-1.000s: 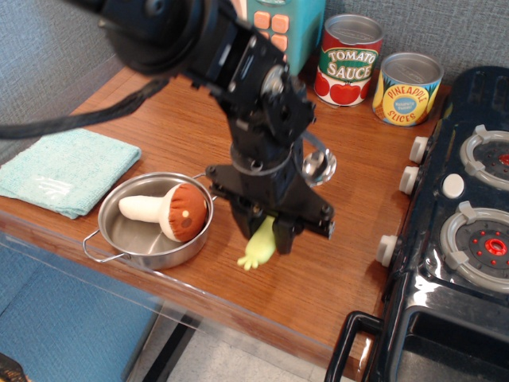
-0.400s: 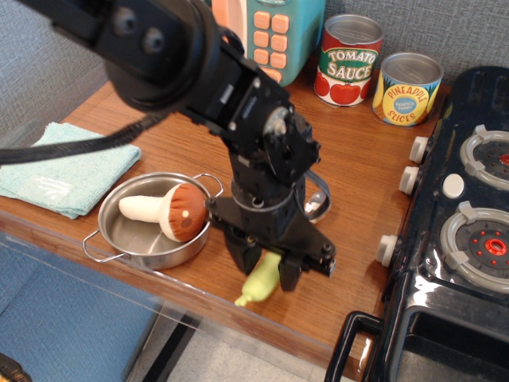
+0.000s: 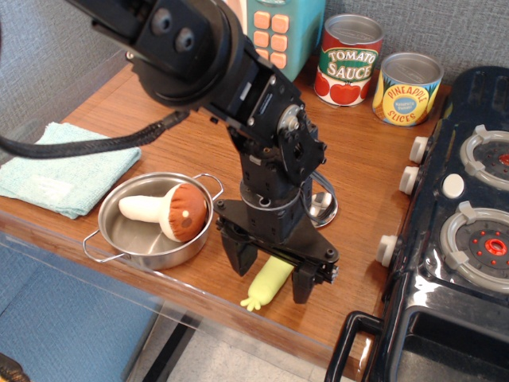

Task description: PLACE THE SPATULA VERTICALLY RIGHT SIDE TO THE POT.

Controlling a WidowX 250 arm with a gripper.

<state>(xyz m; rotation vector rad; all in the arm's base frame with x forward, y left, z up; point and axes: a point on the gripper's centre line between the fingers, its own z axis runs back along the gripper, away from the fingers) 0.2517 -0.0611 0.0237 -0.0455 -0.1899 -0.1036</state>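
- One black robot gripper (image 3: 270, 274) sits low over the front edge of the brown wood-grain table (image 3: 358, 159), jaws spread apart w/ a finger on each side of the utensil, not squeezing it afaict.
- Spatula w/ chunky pale yellow-green plastic handle & shiny round metal head (image 3: 270, 280) lies flat on the table. Handle end points to ~7 o'clock, metal head sits at ~1 o'clock behind the wrist, so it runs roughly front-to-back w/ a slight tilt.
- Shallow round shiny steel pot w/ thin wire loop handles (image 3: 137, 239) is at 9 o'clock from the spatula, near but not touching.
- Inside the pot: toy mushroom w/ brown cap & cream stem (image 3: 167, 211), lying on its side, cap toward the arm.
- Folded light teal cloth (image 3: 64, 171) at ~10 o'clock from the pot, near the left table edge.
- Back of the table, ~12-1 o'clock: tomato sauce tin can (image 3: 351, 60) & yellow pineapple slices tin can (image 3: 407, 88) side by side, w/ a teal box w/ pinkish buttons (image 3: 274, 32) just left of them.
- Black toy stove w/ white knobs (image 3: 461, 231) at 3 o'clock.
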